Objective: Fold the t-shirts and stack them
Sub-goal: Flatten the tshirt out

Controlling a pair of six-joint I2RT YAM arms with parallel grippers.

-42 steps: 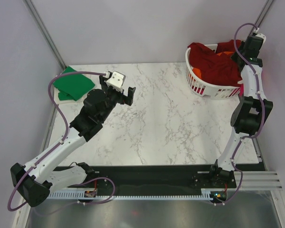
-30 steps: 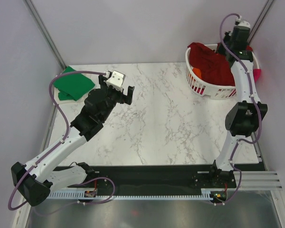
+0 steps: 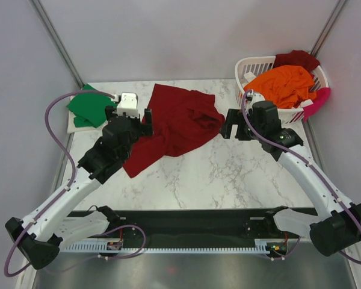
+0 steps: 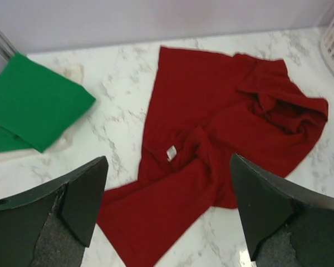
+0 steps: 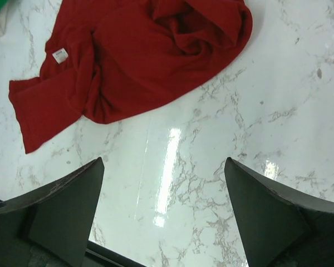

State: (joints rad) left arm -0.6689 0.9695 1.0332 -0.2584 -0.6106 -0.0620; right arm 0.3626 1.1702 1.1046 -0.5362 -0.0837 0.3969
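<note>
One shirt folded, one laid out, three waiting

Top view: green shirt [image 3: 91,107] folded at the far left corner of the table [image 3: 228,174], on a pale cloth [image 3: 72,124]. Big red shirt [image 3: 177,123] lies rumpled and unfolded mid-table, between the arms. Left gripper [image 3: 129,115] at its left edge, right gripper [image 3: 236,127] just beside its right edge. Basket [image 3: 253,63] at far right holds an orange shirt [image 3: 286,84], a darker red one [image 3: 296,58] behind it, and a pink shirt [image 3: 316,103] hanging over the rim.

Left wrist: jaws spread wide, nothing held. Red shirt below, label showing, far side bunched.

Right wrist: jaws wide, empty, over bare marble near the shirt's edge.

Reckoning: early days. Roughly one shirt done; the red one wants flattening, folding and stacking, then the three in the basket
</note>
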